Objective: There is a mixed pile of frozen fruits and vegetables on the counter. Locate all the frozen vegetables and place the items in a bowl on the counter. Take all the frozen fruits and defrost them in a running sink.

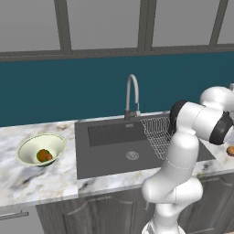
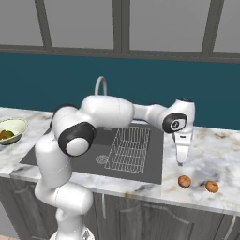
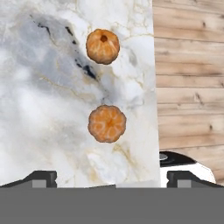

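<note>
Two round orange frozen fruits (image 3: 107, 124) (image 3: 103, 46) lie on the white marble counter (image 3: 43, 87) right of the sink (image 2: 84, 154); the same fruits (image 2: 184, 181) (image 2: 212, 186) sit near the counter's front edge. My gripper (image 2: 180, 161) points down above the counter just behind the nearer fruit, open and holding nothing; the hand view shows its fingertips (image 3: 41, 178) spread wide. At the far left, the pale green bowl (image 1: 32, 144) holds the frozen vegetables (image 1: 44, 156), a green piece and a brown-orange one.
A curved silver faucet (image 1: 132, 93) stands behind the dark sink (image 1: 109, 153), and a wire rack (image 2: 129, 147) fills the basin's right part. The counter's front edge runs close to the fruits, with wooden floor (image 3: 188, 65) beyond it.
</note>
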